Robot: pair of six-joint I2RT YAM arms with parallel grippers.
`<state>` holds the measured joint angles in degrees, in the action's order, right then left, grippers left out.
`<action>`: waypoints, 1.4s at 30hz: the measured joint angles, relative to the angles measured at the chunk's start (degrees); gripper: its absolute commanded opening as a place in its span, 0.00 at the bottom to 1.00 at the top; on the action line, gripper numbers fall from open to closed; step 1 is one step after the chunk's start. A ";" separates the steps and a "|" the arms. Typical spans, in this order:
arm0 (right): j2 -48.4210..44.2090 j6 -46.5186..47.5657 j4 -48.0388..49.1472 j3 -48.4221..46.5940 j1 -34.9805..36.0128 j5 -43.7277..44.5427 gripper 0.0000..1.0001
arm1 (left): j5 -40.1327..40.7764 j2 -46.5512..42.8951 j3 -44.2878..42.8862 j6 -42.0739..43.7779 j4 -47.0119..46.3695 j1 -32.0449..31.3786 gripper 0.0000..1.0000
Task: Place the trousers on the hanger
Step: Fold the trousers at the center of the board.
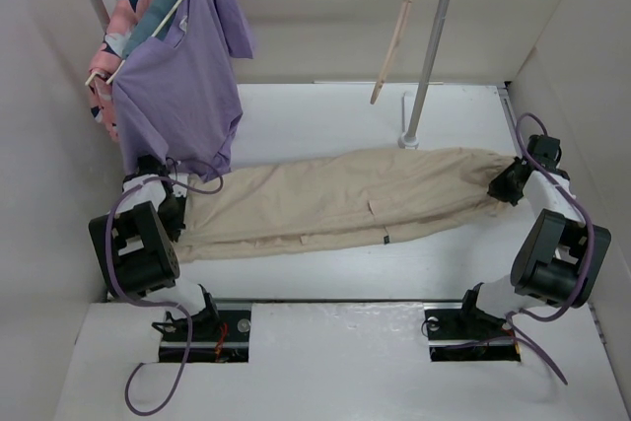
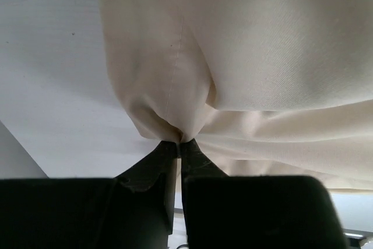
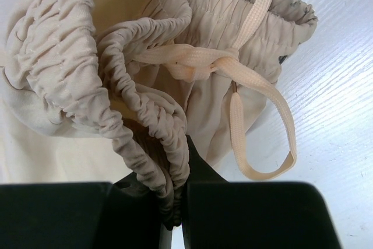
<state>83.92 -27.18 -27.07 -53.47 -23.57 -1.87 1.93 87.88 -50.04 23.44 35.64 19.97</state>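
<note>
1. Since the trousers (image 1: 345,199) are thin, loose beige cloth, I judge them light and wholly limp. They will sag and fold between any two grip points, with no stiffness to help. Nothing fragile, and the weave looks matte rather than slippery.
2. Position: they lie flat on the white table (image 1: 325,120), in front of the rack pole and well apart from the hanger (image 1: 397,32), which hangs from the rail at the far side.
3. Long axis: it runs across the table from left to right, angling slightly away toward the right. The waist points right and the leg ends point left, close under the purple shirt (image 1: 182,76).
4. Left jaws: closed tight on a small pinch of cloth at the leg end, with fabric puckering out from the tips in the wrist view.
5. Right jaws: closed on the elastic waistband (image 3: 145,121), whose gathered rim is caught between them. The drawstring (image 3: 262,115) hangs loose beside them, not gripped.
6. Where to hold: the waistband is the best purchase – thick, ruched, unlikely to slide out. The leg-end pinch is thinner and, I judge, could creep free under tension.
7. For draping over the hanger's crossbar, the two end grips look suitable – keeping the cloth taut should limit sag.
</note>
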 measured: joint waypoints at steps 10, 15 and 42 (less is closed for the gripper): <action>-0.31 0.37 -3.04 -1.53 0.04 0.87 0.00 | 1.88 -0.31 -5.29 0.35 5.35 0.00 0.00; -0.33 0.42 -6.88 -5.27 0.46 2.64 0.00 | 1.75 -0.39 -10.27 2.71 10.93 -0.04 0.00; 9.53 -1.79 -5.20 -2.47 -0.79 7.37 0.84 | 8.37 0.37 -2.91 11.47 19.69 0.02 0.55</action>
<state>93.45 -28.97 -32.27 -55.94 -24.36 5.50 10.31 88.25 -52.95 34.92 55.33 19.99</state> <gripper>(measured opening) 0.883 0.546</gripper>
